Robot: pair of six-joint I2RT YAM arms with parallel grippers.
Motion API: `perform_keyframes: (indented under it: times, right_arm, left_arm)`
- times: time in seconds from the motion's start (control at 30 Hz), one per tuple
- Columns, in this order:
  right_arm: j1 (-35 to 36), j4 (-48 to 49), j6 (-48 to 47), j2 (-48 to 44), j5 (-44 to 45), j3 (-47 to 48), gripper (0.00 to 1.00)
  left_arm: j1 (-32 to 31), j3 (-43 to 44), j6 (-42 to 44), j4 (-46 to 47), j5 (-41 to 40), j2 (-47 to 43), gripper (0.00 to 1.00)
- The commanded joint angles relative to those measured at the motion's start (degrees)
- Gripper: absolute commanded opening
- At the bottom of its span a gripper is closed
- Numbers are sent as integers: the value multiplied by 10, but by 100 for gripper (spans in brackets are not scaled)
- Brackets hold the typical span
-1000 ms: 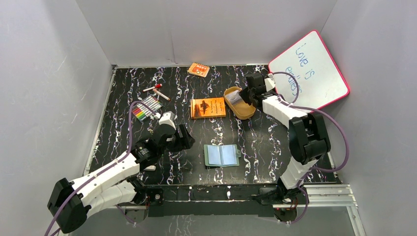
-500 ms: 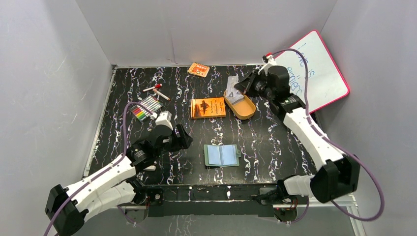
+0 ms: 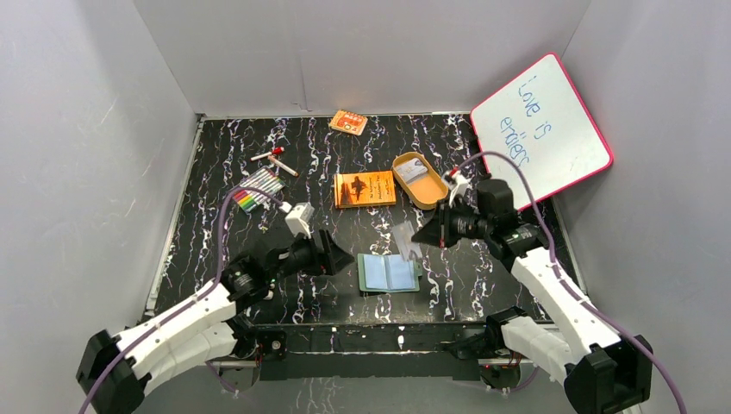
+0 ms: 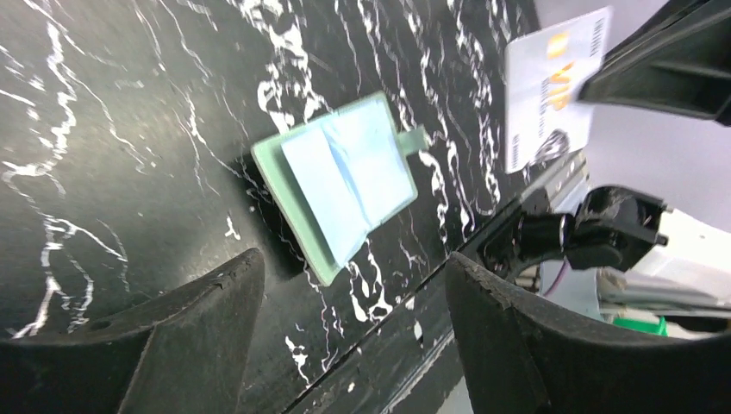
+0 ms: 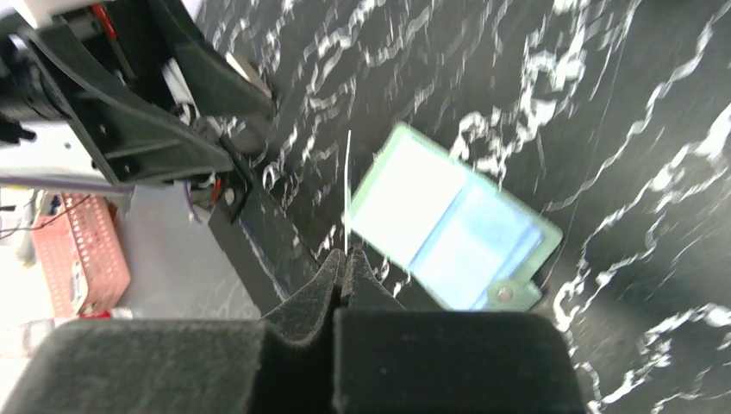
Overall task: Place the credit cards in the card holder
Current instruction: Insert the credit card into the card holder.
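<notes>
- The card holder (image 3: 388,272) lies open and flat near the front of the table (image 3: 465,280); nothing pins it, so a pushed card could skate it away
- The left gripper (image 3: 336,257) hovers just beside it; jaws wide, empty
- The right gripper (image 3: 422,236) pinches a card (image 3: 406,241) by one edge over the holder's far side; it may pivot, or snag the pocket lip
- Farther back, the tan tin (image 3: 428,197) holds a second card (image 3: 414,172)
</notes>
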Motion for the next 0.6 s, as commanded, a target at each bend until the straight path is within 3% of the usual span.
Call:
perform_keyframes:
  times: [0.0,0.2,0.57]
  right_arm:
    - [-2,82,58,-5,-70,-92,0]
    - [-1,221,160,4,-74,-185,0]
    - [-2,296,204,66,-29,-236,0]
  left_arm:
    - [2,-15,-24,74,96,76,74]
    - [3,-12,-43,86,79,165,74]
    - [3,-7,-48,168,104,287,66]
